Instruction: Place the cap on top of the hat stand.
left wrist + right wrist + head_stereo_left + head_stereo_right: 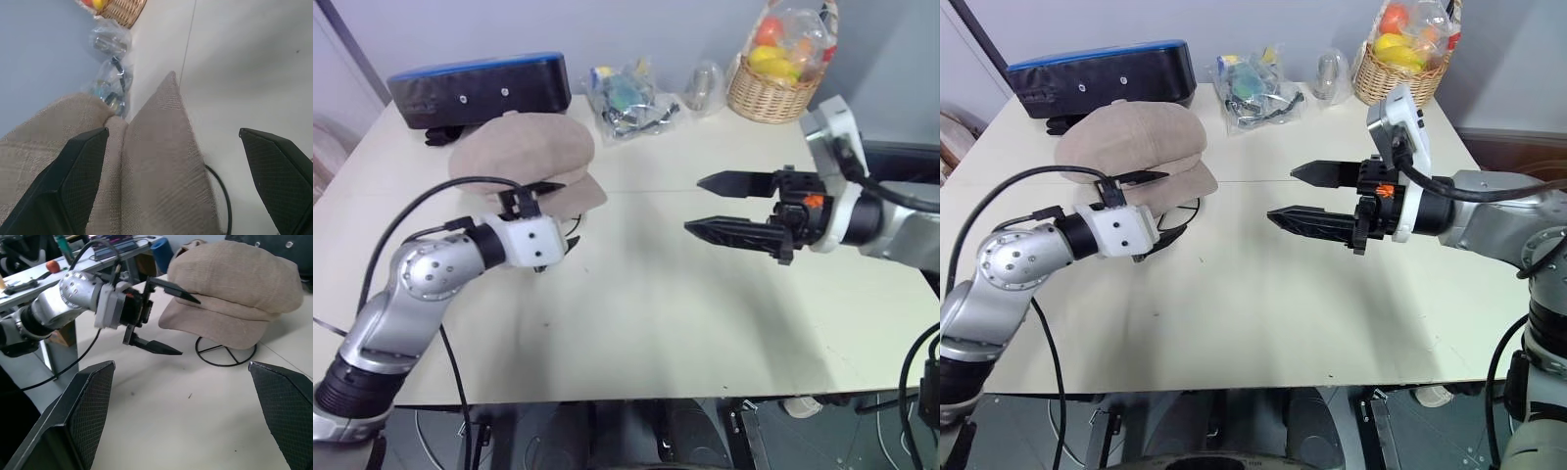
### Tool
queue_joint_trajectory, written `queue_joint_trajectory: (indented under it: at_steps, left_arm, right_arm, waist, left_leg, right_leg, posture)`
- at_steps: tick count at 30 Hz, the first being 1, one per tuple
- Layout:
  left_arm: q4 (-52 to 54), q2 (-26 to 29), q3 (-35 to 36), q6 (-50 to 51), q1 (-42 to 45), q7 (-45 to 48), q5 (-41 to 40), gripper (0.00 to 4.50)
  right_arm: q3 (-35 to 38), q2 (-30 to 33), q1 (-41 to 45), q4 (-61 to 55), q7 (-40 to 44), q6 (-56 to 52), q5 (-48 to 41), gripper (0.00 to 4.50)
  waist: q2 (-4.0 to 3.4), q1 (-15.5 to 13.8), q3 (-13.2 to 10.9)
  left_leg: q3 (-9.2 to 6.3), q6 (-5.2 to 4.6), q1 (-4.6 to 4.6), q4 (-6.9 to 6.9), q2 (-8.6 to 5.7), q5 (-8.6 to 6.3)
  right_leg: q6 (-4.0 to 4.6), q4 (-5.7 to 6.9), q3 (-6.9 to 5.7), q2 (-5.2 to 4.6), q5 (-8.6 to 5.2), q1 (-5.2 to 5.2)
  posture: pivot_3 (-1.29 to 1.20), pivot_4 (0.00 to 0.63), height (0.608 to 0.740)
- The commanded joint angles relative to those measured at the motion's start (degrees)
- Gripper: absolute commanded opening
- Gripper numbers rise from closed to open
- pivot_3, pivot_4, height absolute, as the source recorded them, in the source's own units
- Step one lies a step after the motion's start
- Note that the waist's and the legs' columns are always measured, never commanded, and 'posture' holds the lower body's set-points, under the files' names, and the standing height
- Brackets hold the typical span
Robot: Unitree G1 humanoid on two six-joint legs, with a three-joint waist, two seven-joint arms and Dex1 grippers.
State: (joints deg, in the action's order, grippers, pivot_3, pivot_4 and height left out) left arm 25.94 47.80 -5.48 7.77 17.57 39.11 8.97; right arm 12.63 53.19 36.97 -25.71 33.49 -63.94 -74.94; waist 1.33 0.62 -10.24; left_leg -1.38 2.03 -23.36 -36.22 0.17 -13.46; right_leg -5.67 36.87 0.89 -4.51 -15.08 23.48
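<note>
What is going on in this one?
The beige cap already sits on top of the black wire hat stand on the white table. The left end effector is open with the cap's brim between its fingers, gripping nothing. The right end effector hangs open over the table, apart from the cap.

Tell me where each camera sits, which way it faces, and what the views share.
Head views: look forward and down over the table; both arms show, left gripper and right gripper open.
Left wrist view: looks along its own fingers at the cap.
Right wrist view: looks across the table at the left gripper, the cap and the hat stand ring under it.
Shared: the cap shows in all; the basket shows in the head and left wrist views.
</note>
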Motion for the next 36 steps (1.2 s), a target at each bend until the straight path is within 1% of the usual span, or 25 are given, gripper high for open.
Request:
queue_joint_trajectory:
  at_steps: [1,2,3,4,8,11,13,15,19,21,26,30,36]
  left_arm:
    - [0.71,-1.16,1.21,-2.19,-0.69,-2.45,2.40,3.65]
    - [0.84,-1.40,1.54,-2.49,-1.03,-2.44,2.34,3.09]
    - [0.95,-1.56,1.75,-2.70,-1.26,-2.37,2.33,2.65]
    - [0.92,-1.64,2.27,-3.53,-1.79,-2.50,2.08,2.11]
    - [-1.29,-2.18,5.76,-10.85,-4.24,-4.33,0.29,0.06]
    - [-6.40,-2.17,9.72,-22.24,-5.42,-5.61,-2.59,0.02]
    - [-11.61,-0.84,11.86,-31.54,-6.11,-4.99,-4.40,0.02]
    - [-17.77,0.62,13.32,-38.70,-6.04,-4.53,-5.10,0.02]
    - [-28.78,3.08,14.13,-52.30,-4.29,-3.41,-7.28,0.02]
    - [-33.59,4.07,13.44,-58.67,-3.11,-2.92,-7.73,0.02]
    - [-40.47,5.24,11.06,-67.30,-2.53,-1.73,-7.65,0.02]
    - [-45.89,5.43,10.73,-73.99,-2.26,-2.50,-7.05,0.02]
    - [-51.96,5.13,10.45,-78.65,-1.43,-4.02,-5.01,0.02]
  right_arm:
    - [2.22,0.92,0.07,-0.95,-0.74,0.56,-1.16,4.50]
    - [2.24,0.97,0.05,-0.80,-0.73,0.60,-1.24,4.50]
    - [2.25,1.01,0.04,-0.71,-0.71,0.64,-1.27,4.50]
    - [2.01,0.90,0.16,-0.54,-0.63,0.75,-1.03,4.50]
    - [0.92,0.39,0.12,0.16,0.30,1.37,0.66,4.50]
    - [0.00,0.25,0.13,1.01,1.48,1.90,2.36,4.50]
    - [-0.52,0.04,0.29,1.78,2.19,2.13,3.36,4.50]
    - [-1.05,-0.33,0.36,2.42,2.84,2.35,4.52,4.50]
    - [-2.10,-0.91,0.04,3.04,4.27,3.10,7.16,4.50]
    - [-2.73,-1.07,-0.18,3.06,4.82,3.58,8.49,4.50]
    - [-2.56,-1.15,-0.44,3.28,5.94,3.78,10.15,4.50]
    - [-1.32,-0.58,-1.11,1.87,7.70,3.58,9.04,4.50]
    - [-0.05,0.80,-1.40,0.81,11.45,3.66,7.65,4.50]
  waist:
    - [0.01,0.00,0.00]
    - [0.01,0.02,-0.01]
    - [0.01,0.01,-0.01]
    - [0.01,0.00,-0.01]
    - [0.01,0.01,-0.01]
    - [0.01,0.00,0.00]
    - [0.00,0.02,-0.01]
    - [0.00,0.00,-0.01]
    - [-0.01,0.04,-0.01]
    - [-0.01,0.04,-0.01]
    - [-0.02,0.06,-0.02]
    - [-0.02,0.14,-0.02]
    - [-0.03,0.20,-0.02]
  left_leg:
    - [0.00,0.00,0.00,0.00,0.00,0.00]
    - [-0.01,0.00,0.00,0.00,0.01,0.00]
    - [-0.01,0.00,0.00,0.00,0.01,0.00]
    - [-0.02,0.00,0.00,0.00,0.01,0.00]
    - [-0.01,0.00,0.00,0.00,0.12,0.00]
    - [-0.01,0.00,0.04,0.00,0.15,0.00]
    - [0.00,0.00,0.04,0.00,0.17,0.00]
    - [0.02,0.00,0.03,0.00,0.19,0.00]
    - [0.05,0.00,0.03,0.00,0.21,0.00]
    - [0.07,0.00,0.03,0.01,0.21,0.00]
    - [0.11,-0.01,0.03,0.02,0.22,0.00]
    - [0.13,-0.01,0.03,0.02,0.26,0.00]
    - [0.17,-0.01,0.05,0.02,0.28,-0.01]
  right_leg:
    - [0.00,0.00,0.00,0.00,0.00,0.00]
    - [0.00,0.01,-0.01,0.00,0.00,0.00]
    - [0.00,0.01,-0.01,0.00,0.00,0.00]
    - [0.00,0.01,-0.01,0.00,0.00,0.00]
    - [0.00,0.01,-0.01,0.00,0.00,0.00]
    - [0.01,0.01,-0.02,0.01,-0.01,-0.01]
    - [0.02,0.01,-0.02,0.01,-0.01,-0.01]
    - [0.02,0.01,-0.02,0.02,-0.01,0.00]
    - [0.02,0.01,-0.02,0.02,-0.01,0.02]
    - [0.03,0.01,-0.02,0.01,-0.01,0.03]
    - [0.00,0.01,-0.02,-0.01,0.01,0.04]
    - [-0.01,0.04,-0.03,0.00,0.02,0.06]
    - [-0.03,0.06,-0.03,0.01,0.03,0.06]
  posture:
    - [0.00,0.150,0.740]
    - [0.00,0.150,0.740]
    - [0.00,0.150,0.740]
    - [0.00,0.150,0.740]
    - [0.00,0.150,0.740]
    - [0.00,0.150,0.740]
    - [0.00,0.150,0.740]
    - [0.00,0.150,0.740]
    - [0.00,0.150,0.740]
    - [0.00,0.150,0.740]
    - [0.00,0.150,0.740]
    - [0.00,0.150,0.740]
    - [0.00,0.150,0.740]
